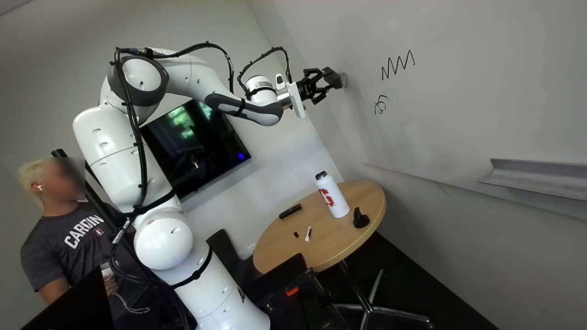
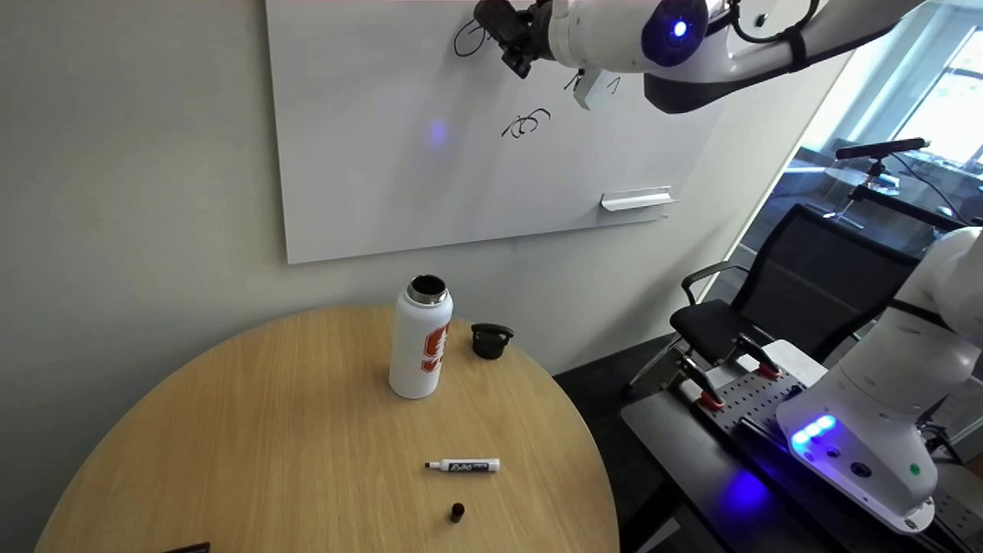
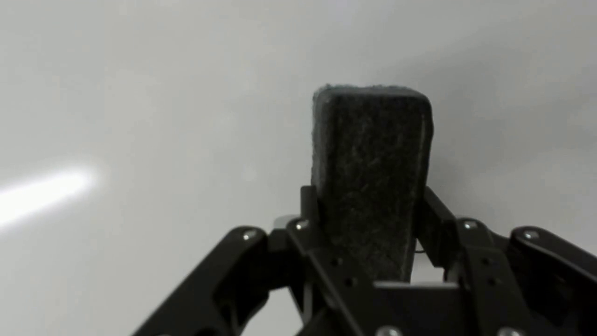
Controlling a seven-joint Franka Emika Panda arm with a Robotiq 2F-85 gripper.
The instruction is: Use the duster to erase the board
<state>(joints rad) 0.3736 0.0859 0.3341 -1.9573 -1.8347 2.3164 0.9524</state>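
Duster in gripper, before board

Midway across the wrist view, you have one gripper and one duster. On the right of an exterior view you count one board, three scribbles and one ledge. On the one tabletop, low in both exterior views, you find one bottle, one black lid, one marker, one small cap and one dark bar. In an exterior view's left half you see one screen and one person.
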